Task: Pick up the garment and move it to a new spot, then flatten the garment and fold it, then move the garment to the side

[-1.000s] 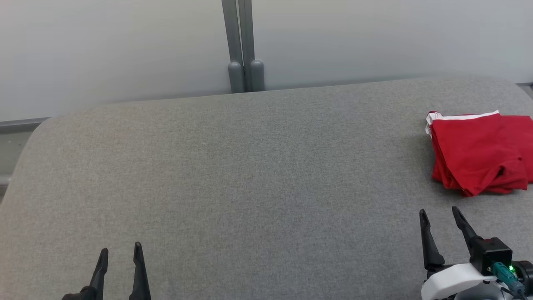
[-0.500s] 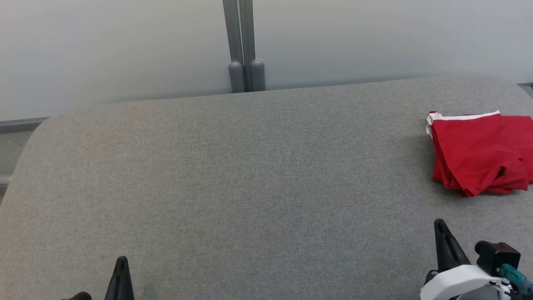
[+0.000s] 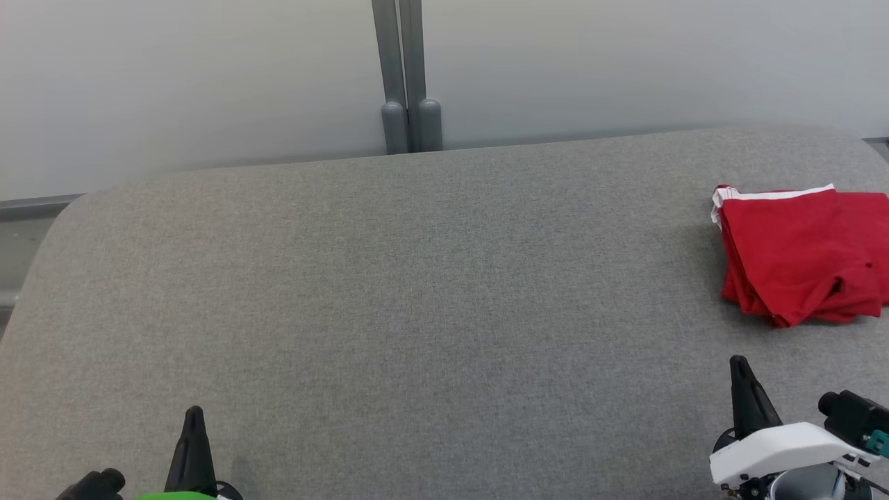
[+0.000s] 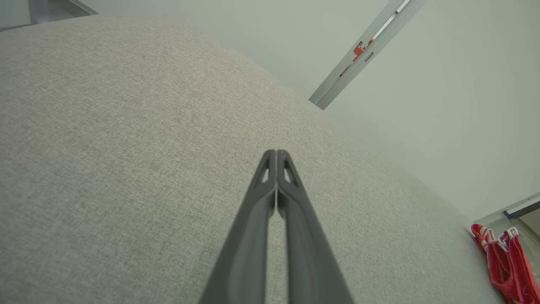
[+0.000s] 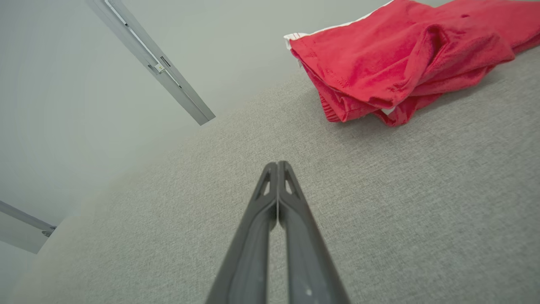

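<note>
- Jaws shut, empty on left gripper (image 4: 276, 153) and right gripper (image 5: 277, 164); open a second ago.
- Garment (image 3: 799, 253) lies folded at right of desk (image 3: 417, 312): task likely done.

Table: a big flat table covered in soft grey cloth (image 3: 417, 298), with round corners.
Wall: a plain pale grey wall (image 3: 173, 83) stands right behind the table.
Posts: two thin grey metal posts (image 3: 399, 62) go up the wall side by side, with round ends at the bottom.
Strip: a dark grey strip (image 3: 35, 207) runs along the wall, low on the left.
Light: soft and even all over.
</note>
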You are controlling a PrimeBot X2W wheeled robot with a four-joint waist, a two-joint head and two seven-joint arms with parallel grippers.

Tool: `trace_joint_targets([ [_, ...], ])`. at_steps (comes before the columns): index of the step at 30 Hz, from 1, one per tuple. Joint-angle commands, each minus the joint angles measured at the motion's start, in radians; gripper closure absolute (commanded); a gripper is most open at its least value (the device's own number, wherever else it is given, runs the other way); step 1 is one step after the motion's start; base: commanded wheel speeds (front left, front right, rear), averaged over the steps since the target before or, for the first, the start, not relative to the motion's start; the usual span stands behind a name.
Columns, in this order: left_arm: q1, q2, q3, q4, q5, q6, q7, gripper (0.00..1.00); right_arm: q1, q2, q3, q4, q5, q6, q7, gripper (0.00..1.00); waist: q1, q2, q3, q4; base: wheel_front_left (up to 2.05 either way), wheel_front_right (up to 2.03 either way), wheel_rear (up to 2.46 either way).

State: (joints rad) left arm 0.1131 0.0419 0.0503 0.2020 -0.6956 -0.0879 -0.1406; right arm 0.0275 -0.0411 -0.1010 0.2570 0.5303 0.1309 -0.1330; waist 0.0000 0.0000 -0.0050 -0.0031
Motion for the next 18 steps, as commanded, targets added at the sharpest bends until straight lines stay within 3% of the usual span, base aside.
trace_joint_targets([
  [1, -0.032, 0.005, 0.006, -0.009, -0.036, -0.005, 0.009, 1.00, -0.029, -0.006, -0.001, -0.016, 0.043, 0.000, 0.007, 1.00, 0.0000, 0.0000, 0.000, 0.000, 0.00, 0.00, 0.00],
  [18, -0.081, 0.007, 0.021, 0.003, -0.252, -0.015, 0.070, 1.00, -0.057, -0.008, -0.005, -0.017, 0.298, 0.000, 0.066, 1.00, 0.0000, 0.0000, 0.002, 0.001, 0.00, 0.00, 0.00],
])
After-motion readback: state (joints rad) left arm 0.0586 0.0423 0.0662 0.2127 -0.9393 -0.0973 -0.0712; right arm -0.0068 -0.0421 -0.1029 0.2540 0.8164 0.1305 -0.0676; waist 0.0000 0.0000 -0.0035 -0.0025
